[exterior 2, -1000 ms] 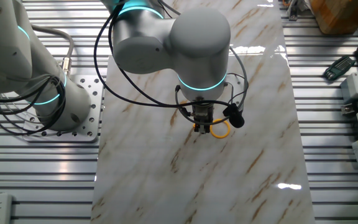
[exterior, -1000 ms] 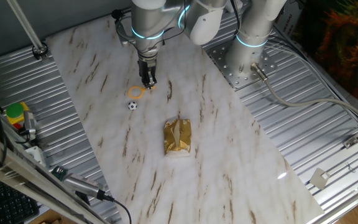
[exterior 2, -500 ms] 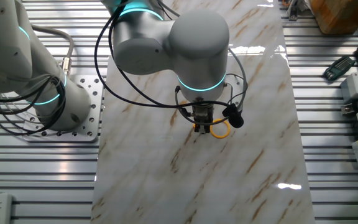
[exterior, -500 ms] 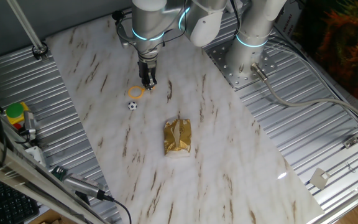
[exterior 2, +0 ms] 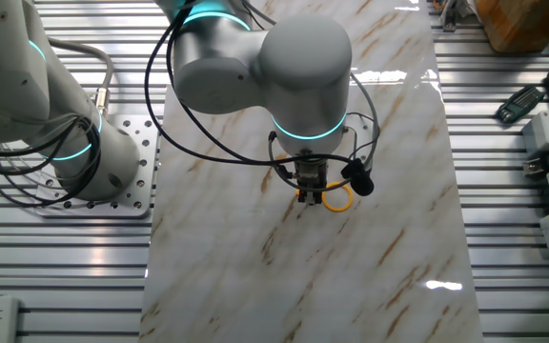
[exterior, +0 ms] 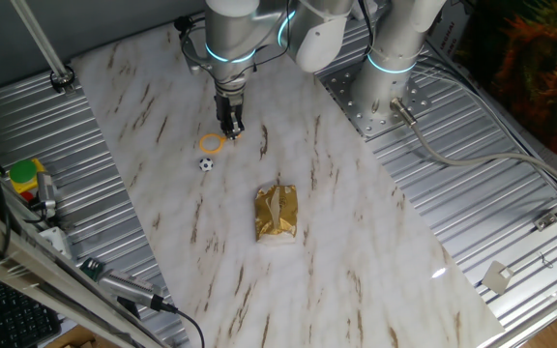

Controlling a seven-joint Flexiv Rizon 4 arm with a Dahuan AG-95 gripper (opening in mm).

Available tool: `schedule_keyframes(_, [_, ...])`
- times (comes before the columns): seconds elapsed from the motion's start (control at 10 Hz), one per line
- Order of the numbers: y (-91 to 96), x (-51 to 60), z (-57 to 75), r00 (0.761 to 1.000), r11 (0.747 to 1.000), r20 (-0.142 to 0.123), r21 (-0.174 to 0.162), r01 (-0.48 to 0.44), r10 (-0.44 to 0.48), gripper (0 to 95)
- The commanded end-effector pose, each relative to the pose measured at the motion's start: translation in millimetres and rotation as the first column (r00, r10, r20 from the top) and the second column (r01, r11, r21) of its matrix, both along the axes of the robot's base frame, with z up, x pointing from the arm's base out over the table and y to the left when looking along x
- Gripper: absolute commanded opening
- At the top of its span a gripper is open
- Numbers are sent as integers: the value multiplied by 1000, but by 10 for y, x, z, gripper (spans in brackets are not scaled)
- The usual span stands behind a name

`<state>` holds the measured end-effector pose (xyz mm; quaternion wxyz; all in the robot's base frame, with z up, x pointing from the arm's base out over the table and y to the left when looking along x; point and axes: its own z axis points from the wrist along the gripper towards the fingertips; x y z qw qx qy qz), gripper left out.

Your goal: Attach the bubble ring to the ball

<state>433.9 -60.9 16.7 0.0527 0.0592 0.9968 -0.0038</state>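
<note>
The ring (exterior: pixel 213 144) lies flat on the counter (exterior: pixel 356 232), just up from the ball (exterior: pixel 206 164) and not touching it, with the gripper (exterior: pixel 230 132) low over its handle end; whether the jaws are apart or clamped on the handle cannot be told from either view. The handle is thin and flat, so a poor pinch could let the hoop twist or slip. If the hoop comes down off-centre, its rim could knock the ball rolling toward the packet (exterior: pixel 277 213).
</note>
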Motion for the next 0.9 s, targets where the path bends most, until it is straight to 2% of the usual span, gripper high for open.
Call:
schedule_keyframes(0.1, [1, -1, -4, 1000, 1000, 0, 1, 1, -1, 190])
schedule_keyframes(0.9, [6, -3, -30, 1000, 1000, 2, 0, 0, 0, 190])
